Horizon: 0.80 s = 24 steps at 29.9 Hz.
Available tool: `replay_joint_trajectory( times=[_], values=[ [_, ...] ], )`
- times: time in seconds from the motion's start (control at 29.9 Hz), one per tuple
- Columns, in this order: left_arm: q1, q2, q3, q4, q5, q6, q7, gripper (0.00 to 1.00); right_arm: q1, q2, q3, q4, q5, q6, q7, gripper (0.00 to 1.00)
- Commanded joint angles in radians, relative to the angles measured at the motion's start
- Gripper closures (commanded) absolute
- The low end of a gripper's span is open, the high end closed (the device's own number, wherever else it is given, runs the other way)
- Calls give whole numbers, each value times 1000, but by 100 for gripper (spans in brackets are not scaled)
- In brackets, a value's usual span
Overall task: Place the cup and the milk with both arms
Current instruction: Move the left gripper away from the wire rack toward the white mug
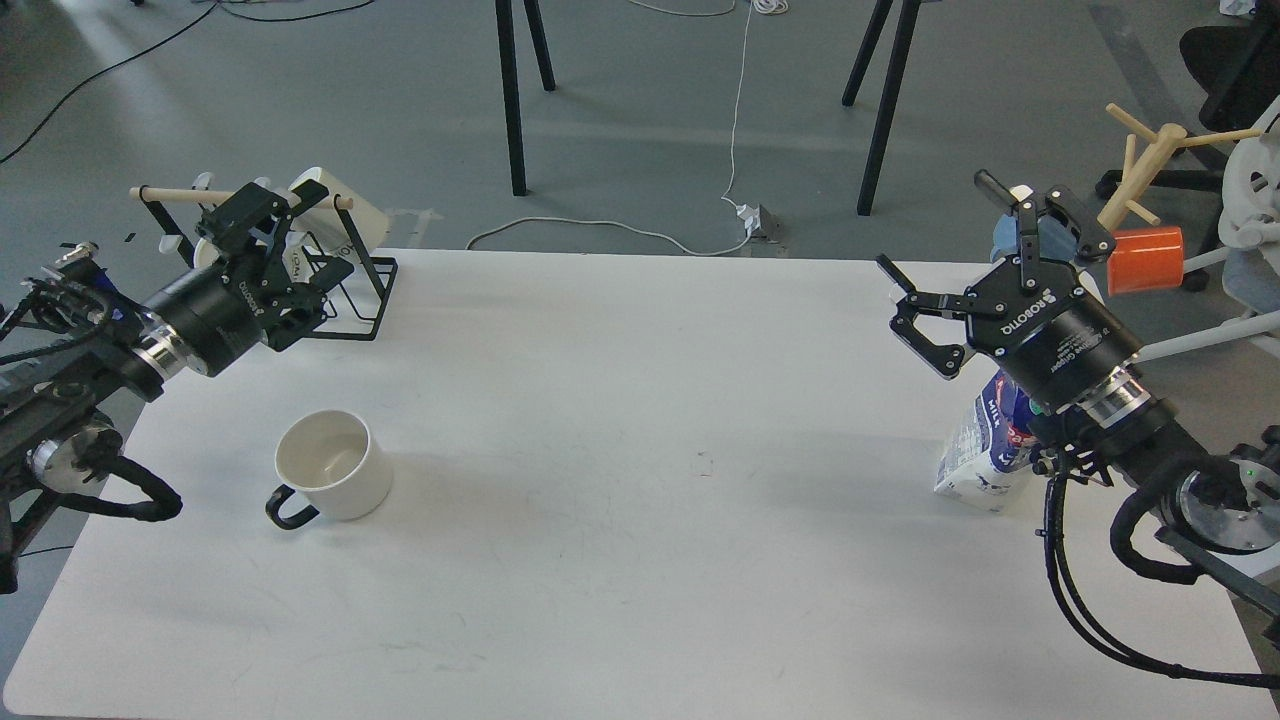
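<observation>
Short white ceramic mug with black loop handle [333,464] upright, near-left on white table [640,450]. Blue-white milk carton [985,450] at right edge, under our right gripper [975,270], fingers spread, empty. Left gripper [262,225]: fingers spread, empty.

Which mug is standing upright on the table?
The white mug with the black loop handle, near the left gripper; the orange mug hangs on a peg.

Left arm reaching in from the left edge, left gripper [262,222] raised and empty, fingers spread wide, right arm angled up from the lower right, right gripper [985,255] spread wide, empty
</observation>
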Motion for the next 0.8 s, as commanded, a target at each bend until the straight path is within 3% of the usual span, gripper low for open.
replay_joint_trajectory(
  times=[0.0,0.17,0.37,0.77],
  values=[
    [17,-4,-1,1,-4,0,0,0,3,-4,-2,0,0,0,0,3],
    [20,3,-1,12,-4,0,0,0,1,-7,-3,2,-2,0,0,3],
    [7,-1,-7,150,-2,0,0,0,1,-16,0,5,-3,0,0,3],
    [-199,102,5,159,304,0,0,0,0,-67,69,17,-5,0,3,3]
  ],
)
